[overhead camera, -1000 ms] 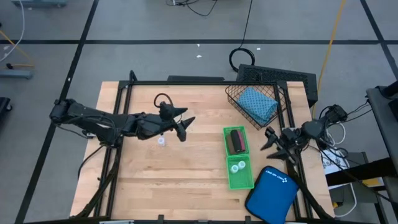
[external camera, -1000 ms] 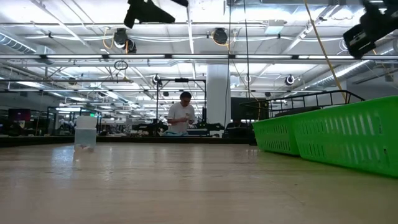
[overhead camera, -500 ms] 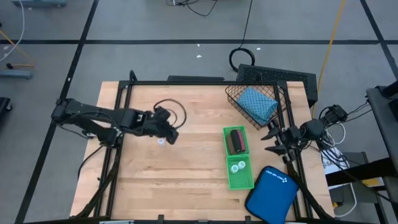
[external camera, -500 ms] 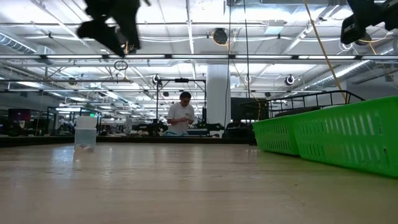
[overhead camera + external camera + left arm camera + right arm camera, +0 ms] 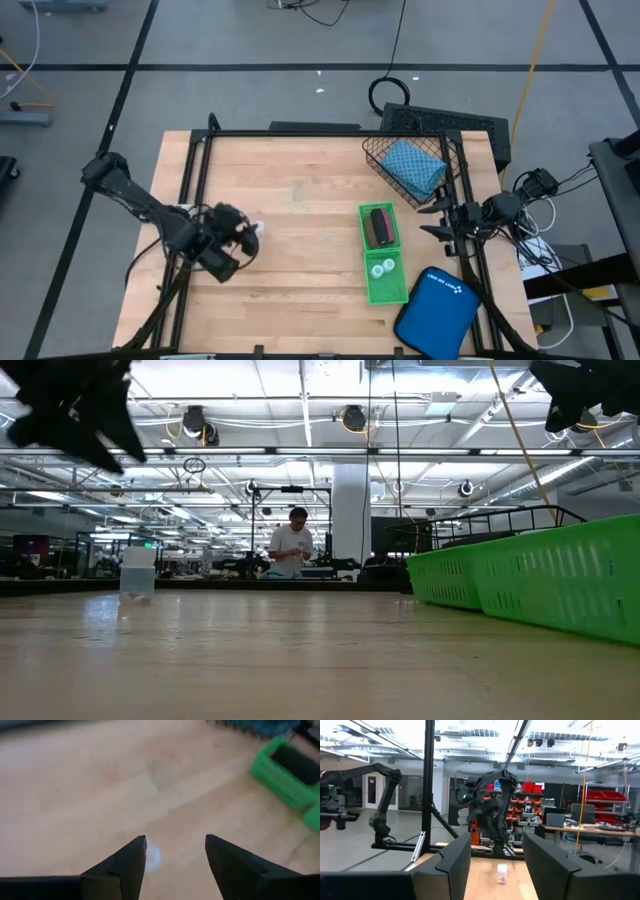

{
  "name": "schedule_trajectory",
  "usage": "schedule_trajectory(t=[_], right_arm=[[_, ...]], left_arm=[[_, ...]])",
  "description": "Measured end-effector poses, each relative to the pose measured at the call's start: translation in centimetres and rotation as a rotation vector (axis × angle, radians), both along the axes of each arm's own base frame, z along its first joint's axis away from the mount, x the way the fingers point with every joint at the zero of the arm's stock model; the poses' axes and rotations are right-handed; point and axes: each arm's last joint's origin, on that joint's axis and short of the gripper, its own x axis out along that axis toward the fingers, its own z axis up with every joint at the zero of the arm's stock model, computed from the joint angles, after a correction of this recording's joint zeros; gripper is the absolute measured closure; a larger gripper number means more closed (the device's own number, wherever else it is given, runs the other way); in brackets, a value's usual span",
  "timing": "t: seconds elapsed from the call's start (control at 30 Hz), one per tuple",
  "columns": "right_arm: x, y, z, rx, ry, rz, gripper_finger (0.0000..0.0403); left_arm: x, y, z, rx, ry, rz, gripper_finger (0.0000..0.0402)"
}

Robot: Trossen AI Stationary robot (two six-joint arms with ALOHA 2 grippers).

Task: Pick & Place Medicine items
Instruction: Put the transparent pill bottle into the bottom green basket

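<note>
A small white bottle (image 5: 258, 228) stands on its base on the wooden table (image 5: 300, 290), left of the middle; it also shows as bottle (image 5: 137, 574) and bottle (image 5: 501, 872). My left gripper (image 5: 243, 243) hovers open just beside it on the near-left, tipped down; in its wrist view the bottle (image 5: 152, 856) lies next to the left finger (image 5: 131, 857), just inside the gap. The green tray (image 5: 383, 290) holds a black roll (image 5: 380, 226) and two white bottles (image 5: 382, 267). A teal pouch (image 5: 413, 167) lies in the wire basket (image 5: 372, 155). My right gripper (image 5: 436, 224) waits open at the table's right edge.
A larger smooth blue case (image 5: 437, 312) lies at the near right corner, partly over the table's edge. The black frame's bars (image 5: 190, 200) run along the table's sides. Bare wood stretches between the bottle and the tray. A person (image 5: 293, 544) stands far off in the room.
My left gripper has swung from the table's middle toward its left and near edges, dropping lower and tipping downward, and now sits near-left of the white bottle. My right gripper has shifted a little toward the far side while turning. The bottle has not moved.
</note>
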Motion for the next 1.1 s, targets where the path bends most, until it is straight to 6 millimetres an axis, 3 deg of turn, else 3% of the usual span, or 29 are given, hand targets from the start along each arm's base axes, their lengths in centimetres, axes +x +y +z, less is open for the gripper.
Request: schedule_trajectory(t=[0.3,0.43,0.63,0.9,1.1], right_arm=[[0.0,0.0,0.1,-0.052,-0.018,-0.019,0.0238],[-0.1,0.0,0.2,-0.067,-0.023,-0.024,0.0238],[-0.1,-0.1,0.3,-0.061,-0.038,-0.026,0.0238],[-0.1,-0.1,0.3,-0.062,-0.037,-0.026,0.0240],[-0.1,-0.1,0.3,-0.060,-0.040,-0.026,0.0241]], left_arm=[[-0.9,-0.7,-9.0,-0.183,-0.168,0.006,0.0188],[-1.4,-0.4,-11.7,-0.276,-0.157,0.018,0.0188],[-2.0,-0.1,-13.8,-0.285,-0.056,0.052,0.0188],[-1.6,0.2,-15.7,0.001,0.065,-0.092,0.0188],[-1.1,0.9,-16.4,0.105,0.106,-0.106,0.0188]])
